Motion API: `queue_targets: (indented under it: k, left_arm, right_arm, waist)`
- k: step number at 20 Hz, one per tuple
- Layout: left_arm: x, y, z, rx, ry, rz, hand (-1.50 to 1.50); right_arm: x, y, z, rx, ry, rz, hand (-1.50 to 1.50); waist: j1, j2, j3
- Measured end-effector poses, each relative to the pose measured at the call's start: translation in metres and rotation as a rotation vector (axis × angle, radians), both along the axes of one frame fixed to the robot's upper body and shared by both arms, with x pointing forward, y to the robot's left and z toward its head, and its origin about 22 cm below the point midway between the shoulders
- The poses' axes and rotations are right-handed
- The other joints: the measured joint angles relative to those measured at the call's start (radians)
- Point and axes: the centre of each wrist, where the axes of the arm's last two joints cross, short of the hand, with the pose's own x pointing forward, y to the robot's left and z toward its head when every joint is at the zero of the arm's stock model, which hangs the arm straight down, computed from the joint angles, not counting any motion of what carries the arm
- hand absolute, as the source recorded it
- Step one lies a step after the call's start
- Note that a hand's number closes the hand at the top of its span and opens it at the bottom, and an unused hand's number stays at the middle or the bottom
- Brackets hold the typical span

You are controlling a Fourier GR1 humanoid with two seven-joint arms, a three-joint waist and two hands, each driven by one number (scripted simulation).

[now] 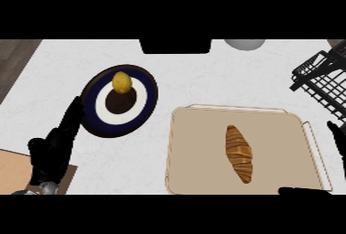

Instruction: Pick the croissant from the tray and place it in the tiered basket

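croissant (239, 153): lying lengthwise mid tray (196, 178)
tiered basket (324, 77): at 2 o'clock
left hand (54, 146): 8 o'clock, fingers straight, spread
right hand (336, 137): 4 o'clock, fingers spread, empty

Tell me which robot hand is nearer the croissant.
Right. The right robot hand shows at the tray's right edge, beside the croissant. The left robot hand is far across, left of the plate.

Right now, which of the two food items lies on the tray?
The croissant, long and brown-striped, lies on the beige tray. The round yellow lemon sits on the dark-rimmed plate.
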Motion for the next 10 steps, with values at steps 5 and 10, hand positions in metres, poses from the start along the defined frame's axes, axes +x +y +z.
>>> queue_targets:
  k: [5,10]
  left_arm:
    - [-0.001,-0.001,0.001,-0.005,-0.002,-0.003,0.00]
    - [-0.003,-0.002,0.000,-0.004,-0.003,-0.007,0.00]
  right_arm:
    - [0.005,0.017,-0.001,-0.092,0.074,0.017,-1.50]
    - [0.009,0.034,-0.014,-0.127,0.152,0.040,-1.50]
  waist:
    - [0.011,0.003,0.001]
    - [0.014,0.004,0.002]
